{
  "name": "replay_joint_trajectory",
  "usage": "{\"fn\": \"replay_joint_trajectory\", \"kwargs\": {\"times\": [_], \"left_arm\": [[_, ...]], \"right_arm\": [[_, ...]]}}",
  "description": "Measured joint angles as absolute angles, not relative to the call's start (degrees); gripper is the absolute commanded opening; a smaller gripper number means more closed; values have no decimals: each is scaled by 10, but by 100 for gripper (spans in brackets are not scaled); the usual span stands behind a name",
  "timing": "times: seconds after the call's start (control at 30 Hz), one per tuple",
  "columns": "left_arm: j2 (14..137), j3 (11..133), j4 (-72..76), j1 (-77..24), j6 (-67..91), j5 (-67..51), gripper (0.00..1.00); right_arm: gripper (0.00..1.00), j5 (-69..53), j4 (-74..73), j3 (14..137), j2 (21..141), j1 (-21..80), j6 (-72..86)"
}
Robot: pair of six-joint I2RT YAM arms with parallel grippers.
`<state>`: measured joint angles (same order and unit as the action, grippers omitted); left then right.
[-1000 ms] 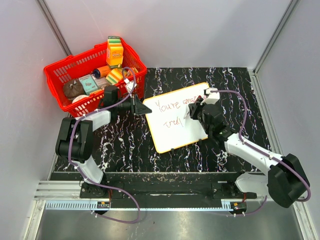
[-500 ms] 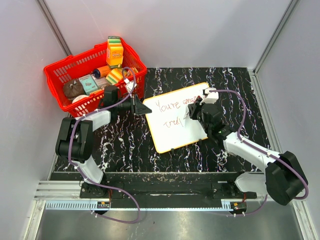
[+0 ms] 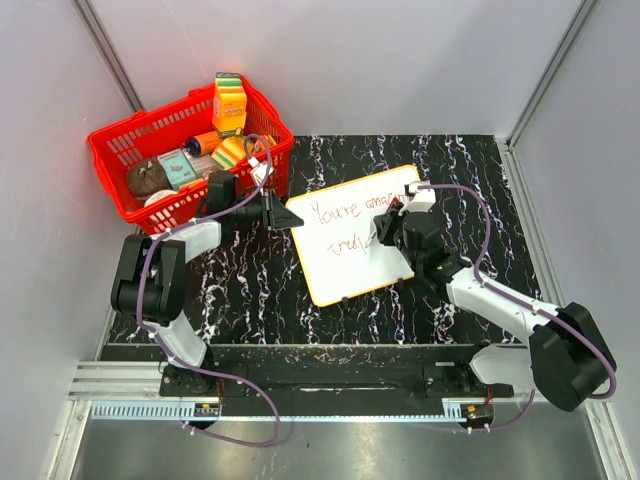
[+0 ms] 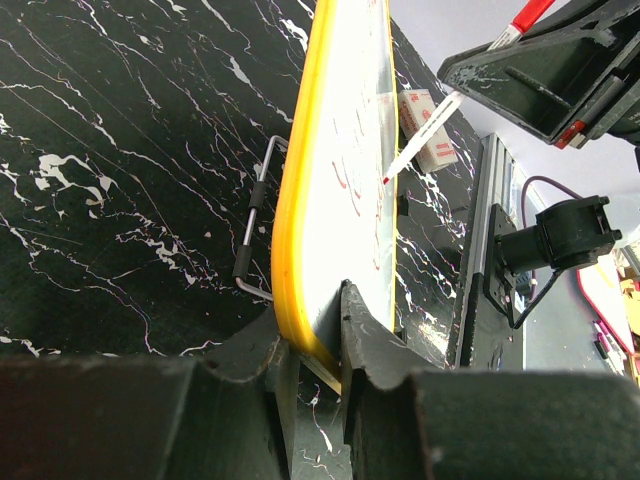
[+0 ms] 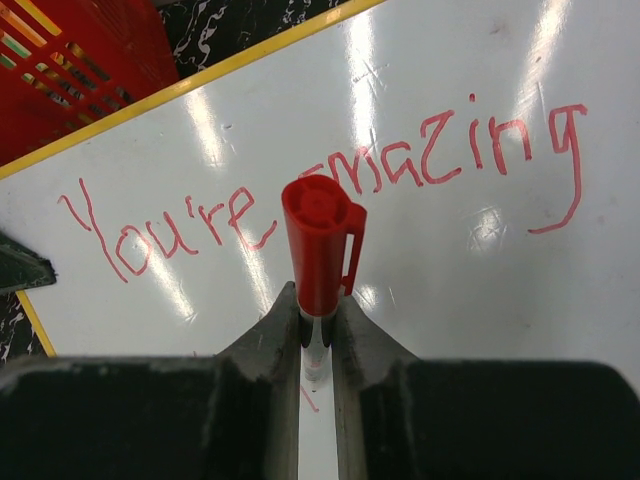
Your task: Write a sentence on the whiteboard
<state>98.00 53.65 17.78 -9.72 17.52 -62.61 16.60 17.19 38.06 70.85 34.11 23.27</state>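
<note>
The right gripper (image 5: 316, 302) holds marker (image 5: 316, 240) at whiteboard (image 5: 460, 290).

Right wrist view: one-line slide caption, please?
Right gripper clamps red-capped marker over glossy white yellow-rimmed whiteboard bearing red handwritten lettering, "You're amazing".

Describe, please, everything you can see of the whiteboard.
The whiteboard is a flat, glossy white rectangle with rounded corners and a thin orange-yellow rim, set askew on the black marbled table. Red lettering reads "You're amazing", with a second line begun. The left gripper clamps one corner; the right gripper holds a marker at its face.
</note>
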Motion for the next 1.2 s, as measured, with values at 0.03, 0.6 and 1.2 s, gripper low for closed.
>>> {"fn": "replay_joint_trajectory", "kwargs": {"times": [0.03,0.6,1.2], "left_arm": [[980,536,178,-97,175,-626,0],[980,536,178,-97,175,-626,0],[980,536,178,-97,175,-626,0]], "right_arm": [[0,165,172,379,708,341,234],[0,138,167,346,697,341,255],[0,158,147,383,642,339,237]]}}
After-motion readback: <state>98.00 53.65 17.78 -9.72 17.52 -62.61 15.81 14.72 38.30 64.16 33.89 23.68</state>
